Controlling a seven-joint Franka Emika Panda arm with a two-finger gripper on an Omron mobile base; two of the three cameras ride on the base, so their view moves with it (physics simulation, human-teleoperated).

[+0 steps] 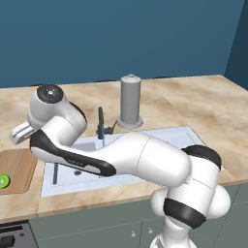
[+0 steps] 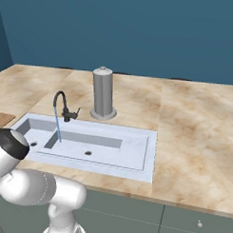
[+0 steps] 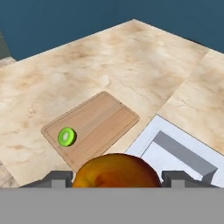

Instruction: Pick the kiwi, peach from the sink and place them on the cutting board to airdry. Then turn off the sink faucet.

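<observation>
The orange peach point(image 3: 116, 170) sits between my gripper's point(image 3: 116, 178) two dark fingertips point(image 3: 57, 177), which are shut on it. Below and ahead in the hand view lies the wooden cutting board point(image 3: 98, 124) with the lime-green kiwi point(image 3: 66, 136) near its left end. From the left base view the kiwi point(image 1: 4, 181) rests on the board point(image 1: 19, 164) at the far left, and my hand point(image 1: 20, 132) hovers above the board's back edge. The sink point(image 1: 169, 138) point(image 2: 107, 154) holds no fruit that I can see. A blue stream of water falls from the dark sink faucet point(image 1: 100, 123) point(image 2: 61, 104).
A tall grey cylinder with a knobbed top point(image 1: 130, 99) point(image 2: 103, 92) stands on the marble counter just behind the sink. My arm stretches across the sink's left half. The counter point(image 2: 198, 140) runs wide to the right of the basin.
</observation>
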